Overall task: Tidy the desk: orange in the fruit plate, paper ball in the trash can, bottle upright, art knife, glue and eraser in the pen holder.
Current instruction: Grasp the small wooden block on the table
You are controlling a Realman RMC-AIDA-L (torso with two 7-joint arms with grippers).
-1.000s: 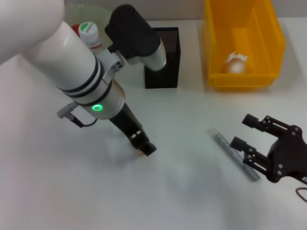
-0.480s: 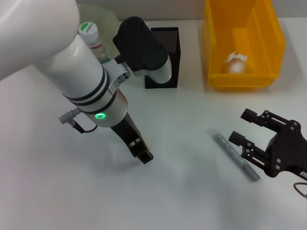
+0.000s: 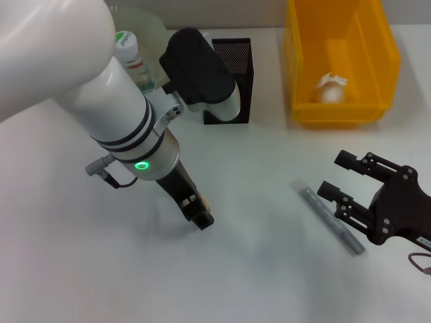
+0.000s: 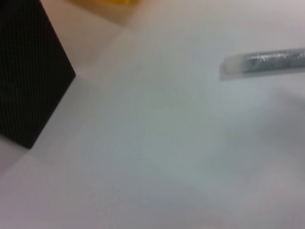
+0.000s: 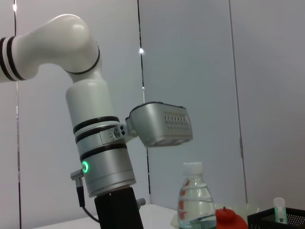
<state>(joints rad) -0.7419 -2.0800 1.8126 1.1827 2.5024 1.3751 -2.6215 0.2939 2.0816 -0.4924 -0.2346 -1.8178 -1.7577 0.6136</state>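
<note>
My left gripper (image 3: 200, 217) points down at the table's middle, its fingers part open with a beige sliver, the eraser (image 3: 202, 201), at the tips. My right gripper (image 3: 333, 174) hangs open over the grey glue (image 3: 331, 217), which lies flat and also shows in the left wrist view (image 4: 267, 62). The paper ball (image 3: 330, 88) sits in the yellow trash can (image 3: 300, 81). The bottle (image 3: 131, 57) stands upright beside the fruit plate (image 3: 145, 20). The orange (image 5: 228, 218) shows only in the right wrist view. A pale tip, the art knife (image 5: 279, 209), sticks out of the pen holder (image 3: 232, 87).
The big white left arm (image 3: 101, 94) covers much of the table's left rear and hides part of the fruit plate. A grey cable plug (image 3: 100, 165) hangs off its wrist. Bare white table lies between the two grippers and along the front.
The left arm has come down a little, and its gripper tip has shifted slightly. The right gripper has crept left and farther from me along the glue.
</note>
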